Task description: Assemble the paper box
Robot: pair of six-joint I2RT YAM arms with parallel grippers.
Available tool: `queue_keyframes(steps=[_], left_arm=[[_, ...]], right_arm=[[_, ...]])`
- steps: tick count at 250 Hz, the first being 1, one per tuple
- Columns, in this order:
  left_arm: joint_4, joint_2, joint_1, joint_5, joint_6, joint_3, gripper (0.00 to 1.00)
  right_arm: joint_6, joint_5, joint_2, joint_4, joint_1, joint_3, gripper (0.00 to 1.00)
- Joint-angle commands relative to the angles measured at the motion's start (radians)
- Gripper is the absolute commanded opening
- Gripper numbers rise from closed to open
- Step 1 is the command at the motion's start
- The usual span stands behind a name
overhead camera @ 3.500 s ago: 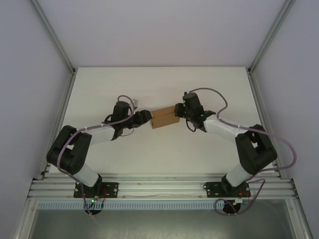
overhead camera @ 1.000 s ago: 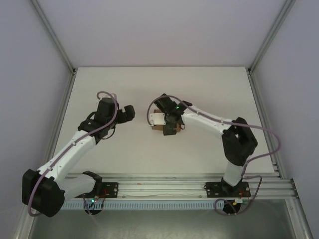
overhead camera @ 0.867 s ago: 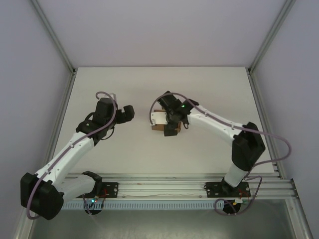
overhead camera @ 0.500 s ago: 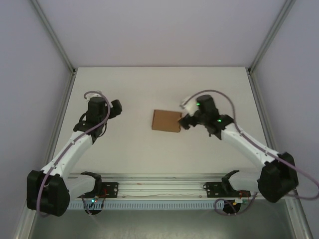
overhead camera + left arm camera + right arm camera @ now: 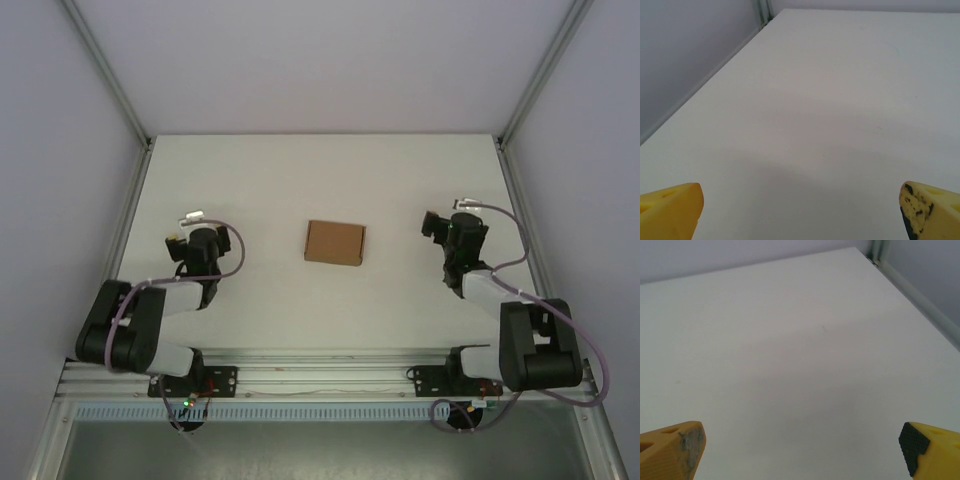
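**Paper box lying closed on the table, with both grippers well apart from it.**
Top external view: the brown paper box [image 5: 335, 242] lies flat on the white table [image 5: 300, 170]. The left gripper [image 5: 186, 233] sits well to the box's left and the right gripper [image 5: 437, 226] well to its right. Left wrist view: the left gripper [image 5: 800, 215] has its yellow fingertips [image 5: 670, 210] spread wide above bare table surface. Right wrist view: the right gripper [image 5: 800, 450] has its fingertips [image 5: 671, 447] likewise spread wide above the table.

The paper box [image 5: 335, 242] is matt cardboard, the table [image 5: 300, 180] smooth and matt.
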Motion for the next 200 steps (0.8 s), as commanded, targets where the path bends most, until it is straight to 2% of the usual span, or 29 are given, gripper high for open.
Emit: queue_keyframes(steps=[1, 14, 30, 44, 49, 59, 65, 75, 85, 96, 102, 113, 133, 149, 200], left_arm=[[0.145, 0.001, 0.023, 0.027, 0.038, 0.013, 1.0], [0.219, 0.007, 0.065, 0.102, 0.026, -0.019, 1.0], [0.224, 0.014, 0.098, 0.185, -0.005, -0.041, 1.0], [0.421, 0.096, 0.109, 0.193, 0.024, -0.071, 1.0], [0.385, 0.087, 0.109, 0.205, 0.022, -0.061, 1.0], [0.189, 0.037, 0.109, 0.206, -0.006, -0.012, 1.0], [0.203, 0.04, 0.109, 0.207, -0.002, -0.012, 1.0], [0.342, 0.079, 0.109, 0.211, 0.019, -0.048, 1.0], [0.309, 0.071, 0.109, 0.211, 0.018, -0.041, 1.0], [0.201, 0.041, 0.108, 0.21, -0.001, -0.012, 1.0], [0.236, 0.051, 0.109, 0.208, 0.007, -0.02, 1.0], [0.305, 0.071, 0.107, 0.207, 0.018, -0.036, 1.0], [0.218, 0.046, 0.106, 0.21, 0.006, -0.017, 1.0], [0.274, 0.062, 0.106, 0.208, 0.017, -0.028, 1.0], [0.233, 0.05, 0.106, 0.207, 0.008, -0.019, 1.0]], right_arm=[[-0.033, -0.082, -0.037, 0.082, 0.001, -0.008, 1.0], [-0.041, -0.067, -0.036, 0.106, 0.0, -0.045, 1.0], [-0.018, -0.034, 0.006, 0.295, 0.0, -0.139, 1.0], [-0.012, -0.011, 0.086, 0.449, 0.0, -0.191, 1.0], [-0.016, -0.016, 0.123, 0.491, -0.001, -0.196, 1.0], [-0.014, -0.016, 0.195, 0.545, -0.002, -0.187, 1.0], [0.002, 0.007, 0.228, 0.567, -0.005, -0.167, 1.0], [0.033, 0.056, 0.223, 0.437, -0.015, -0.106, 1.0], [0.06, -0.01, 0.191, 0.283, -0.054, -0.058, 1.0], [0.085, -0.065, 0.217, 0.362, -0.089, -0.074, 1.0], [0.083, -0.063, 0.223, 0.387, -0.09, -0.082, 1.0], [0.08, -0.065, 0.204, 0.327, -0.089, -0.068, 1.0], [0.08, -0.066, 0.212, 0.352, -0.09, -0.073, 1.0], [0.079, -0.066, 0.205, 0.328, -0.09, -0.068, 1.0], [0.079, -0.066, 0.206, 0.331, -0.09, -0.068, 0.99]])
